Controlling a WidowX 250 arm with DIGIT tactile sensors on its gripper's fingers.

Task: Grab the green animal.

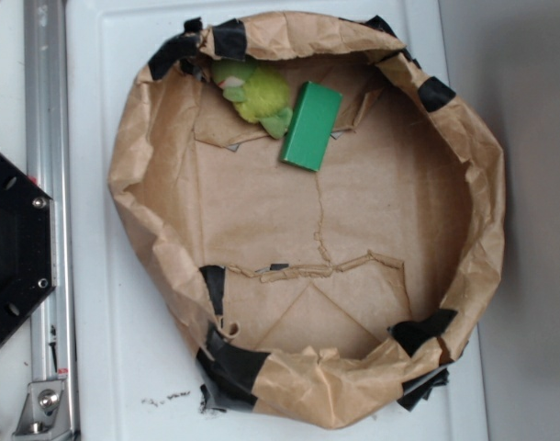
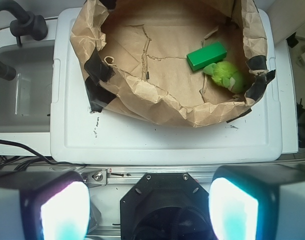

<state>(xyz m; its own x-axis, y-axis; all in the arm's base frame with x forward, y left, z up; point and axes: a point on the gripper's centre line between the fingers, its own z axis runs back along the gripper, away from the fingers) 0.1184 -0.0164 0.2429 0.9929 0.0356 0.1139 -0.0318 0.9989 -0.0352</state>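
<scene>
Inside paper-lined bin, green animal, touching green block

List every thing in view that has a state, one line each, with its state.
Green animal: loose in the paper bowl, against its wall, touching the green block, not held.
Green block: lying in the bowl, not held.
Paper bowl: crumpled, taped, open on top.
Gripper: open, fingers apart, far from the bowl, holding nothing.
</scene>
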